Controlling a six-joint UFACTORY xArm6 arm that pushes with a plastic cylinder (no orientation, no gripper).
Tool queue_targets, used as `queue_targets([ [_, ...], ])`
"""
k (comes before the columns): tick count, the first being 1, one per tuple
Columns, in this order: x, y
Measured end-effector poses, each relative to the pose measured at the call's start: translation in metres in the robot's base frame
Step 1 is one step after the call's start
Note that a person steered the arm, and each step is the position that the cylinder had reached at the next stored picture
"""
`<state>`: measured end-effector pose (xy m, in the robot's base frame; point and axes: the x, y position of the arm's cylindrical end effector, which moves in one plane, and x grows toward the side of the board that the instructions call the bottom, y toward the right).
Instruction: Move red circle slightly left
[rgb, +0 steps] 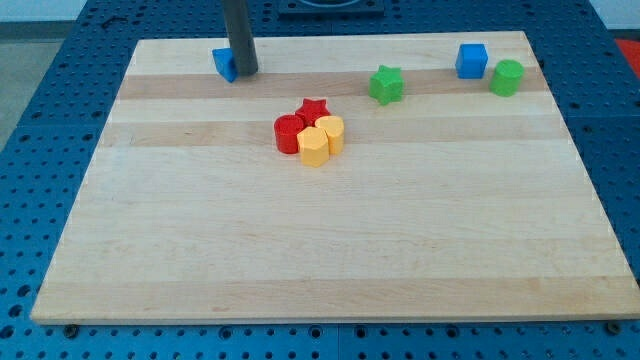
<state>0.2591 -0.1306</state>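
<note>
The red circle (288, 133) sits near the middle of the board, at the left of a tight cluster. A red star (314, 109) touches it at the upper right. A yellow hexagon (314, 147) and a yellow rounded block (331, 131) touch it on the right. My tip (243, 72) stands near the view's top left, well up and left of the red circle, against the right side of a small blue block (224, 64), which it partly hides.
A green star (386, 84) lies at the upper middle right. A blue cube (472, 60) and a green cylinder (507, 77) stand near the top right corner. The wooden board (330, 250) lies on a blue perforated table.
</note>
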Motion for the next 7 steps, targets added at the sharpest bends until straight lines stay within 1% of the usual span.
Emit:
queue_targets([
  [2, -0.008, -0.054],
  [3, -0.008, -0.062],
  [4, 0.034, -0.055],
  [5, 0.091, -0.050],
  [6, 0.139, -0.024],
  [7, 0.177, 0.050],
])
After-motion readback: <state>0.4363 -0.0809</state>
